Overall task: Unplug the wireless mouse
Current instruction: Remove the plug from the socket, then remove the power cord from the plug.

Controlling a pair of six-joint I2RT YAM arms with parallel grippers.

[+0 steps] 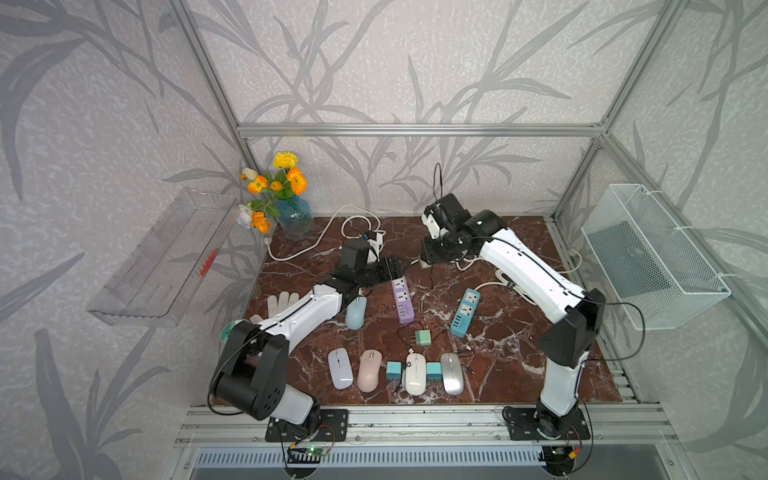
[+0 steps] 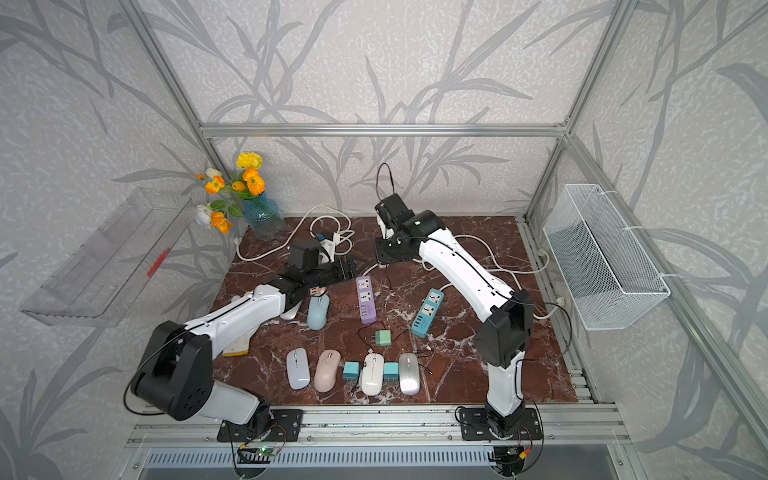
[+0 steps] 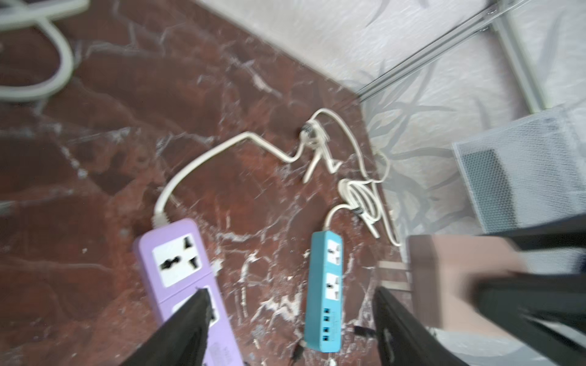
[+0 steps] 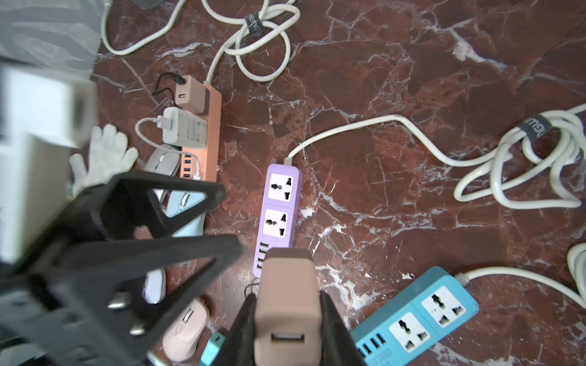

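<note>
My right gripper (image 4: 287, 296) is shut on a tan-pink USB adapter (image 4: 285, 317), held off the table with its USB port empty. The same adapter shows blurred, prongs out, in the left wrist view (image 3: 450, 279). My left gripper (image 3: 291, 293) is open with nothing between its fingers; it hangs just beside the adapter, above the purple power strip. An orange power strip (image 4: 211, 133) carries a pink and a white adapter. A light blue mouse (image 4: 161, 161) lies beside it on a white cable. In both top views the left arm hides that strip.
A purple strip (image 1: 402, 301) and a teal strip (image 1: 465, 312) lie mid-table with coiled white cords behind. Several mice (image 1: 369, 370), teal adapters (image 1: 393, 370) and a green adapter (image 1: 423, 337) sit near the front. A flower vase (image 1: 296, 216) stands back left, a glove (image 1: 282, 303) left, a wire basket (image 1: 652, 257) right.
</note>
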